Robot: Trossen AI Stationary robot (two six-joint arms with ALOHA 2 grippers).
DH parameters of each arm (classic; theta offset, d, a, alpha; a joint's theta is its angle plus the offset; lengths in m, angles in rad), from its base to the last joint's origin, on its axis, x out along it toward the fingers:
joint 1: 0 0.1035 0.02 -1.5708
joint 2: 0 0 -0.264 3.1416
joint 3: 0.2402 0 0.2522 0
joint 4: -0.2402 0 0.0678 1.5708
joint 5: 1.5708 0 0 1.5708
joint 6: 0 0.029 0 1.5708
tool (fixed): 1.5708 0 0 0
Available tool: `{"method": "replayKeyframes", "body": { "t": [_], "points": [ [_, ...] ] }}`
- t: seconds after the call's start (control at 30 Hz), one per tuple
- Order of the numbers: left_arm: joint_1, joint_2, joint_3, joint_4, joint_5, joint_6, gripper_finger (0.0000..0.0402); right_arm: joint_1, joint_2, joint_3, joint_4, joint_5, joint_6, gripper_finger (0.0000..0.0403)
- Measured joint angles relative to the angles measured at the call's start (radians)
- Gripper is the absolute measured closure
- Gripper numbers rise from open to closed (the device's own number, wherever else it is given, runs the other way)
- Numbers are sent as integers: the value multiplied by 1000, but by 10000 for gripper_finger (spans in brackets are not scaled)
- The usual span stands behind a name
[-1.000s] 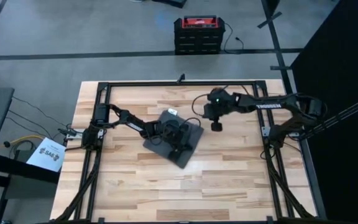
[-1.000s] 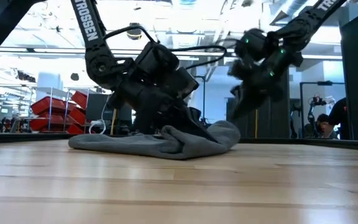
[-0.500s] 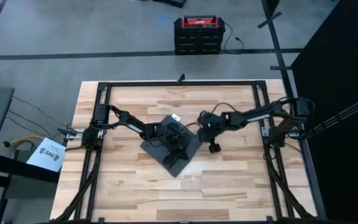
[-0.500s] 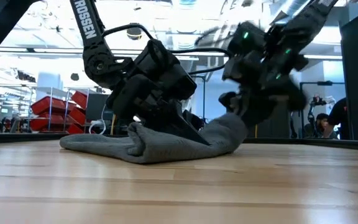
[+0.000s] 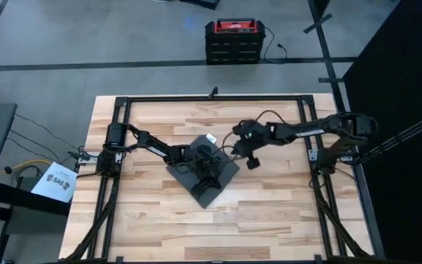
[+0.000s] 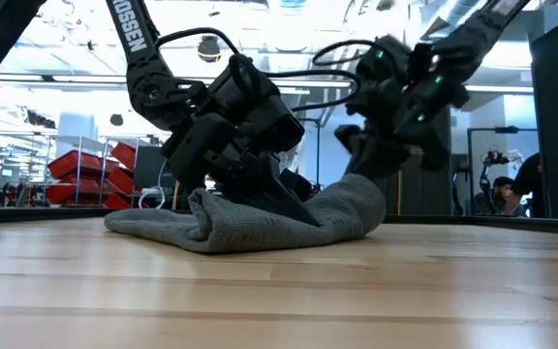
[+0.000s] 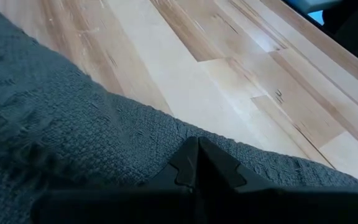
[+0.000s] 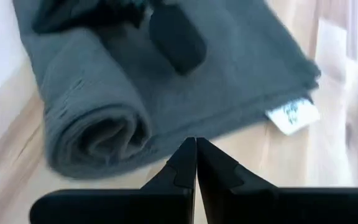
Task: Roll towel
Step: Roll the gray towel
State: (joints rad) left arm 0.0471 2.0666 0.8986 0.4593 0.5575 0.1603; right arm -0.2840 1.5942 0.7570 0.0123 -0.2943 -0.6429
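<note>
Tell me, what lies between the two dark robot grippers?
The soft dark grey towel: in the high view the left gripper presses on it, and the right gripper hangs by its edge.

Left arm: reaches in from the left edge toward the middle, elbow low, forearm angled downward.
Left wrist: tilted steeply, camera close to the surface below it.
Left hand point(image 5: 209, 176): pressed low at the centre; its two dark fingers point(image 7: 197, 163) meet tip to tip (no gap shows between them in the wrist view).
Right arm: stretched from the right edge inward, nearly level.
Right wrist: bent down, with cables looping above it.
Right hand point(image 5: 234, 149): raised just beside the left hand, fingers point(image 8: 194, 160) closed together, nothing between them.
</note>
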Motion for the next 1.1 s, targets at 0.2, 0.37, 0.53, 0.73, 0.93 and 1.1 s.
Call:
{"method": "replayKeyframes", "body": {
  "t": [0.2, 0.37, 0.53, 0.73, 0.93, 1.1],
  "points": [
    [-2, -1, 1, -4, -6, -16, 401, -53, 150, 0, 102, -270, 43, 403],
    [-2, -1, 1, -7, -7, -20, 401, -25, 202, 0, 96, -347, 112, 403],
    [-2, -1, 1, -11, -6, -19, 401, 1, 161, 0, -21, -353, 145, 403],
    [-2, -1, 1, -11, -6, -21, 401, -10, 114, 0, -107, -431, 190, 403],
    [-3, -1, 1, -11, -6, -30, 401, -52, 113, 0, -129, -427, 156, 403],
    [-5, -1, 1, -11, -8, -34, 402, -75, 112, 0, 14, -269, 84, 403]
  ]
}}
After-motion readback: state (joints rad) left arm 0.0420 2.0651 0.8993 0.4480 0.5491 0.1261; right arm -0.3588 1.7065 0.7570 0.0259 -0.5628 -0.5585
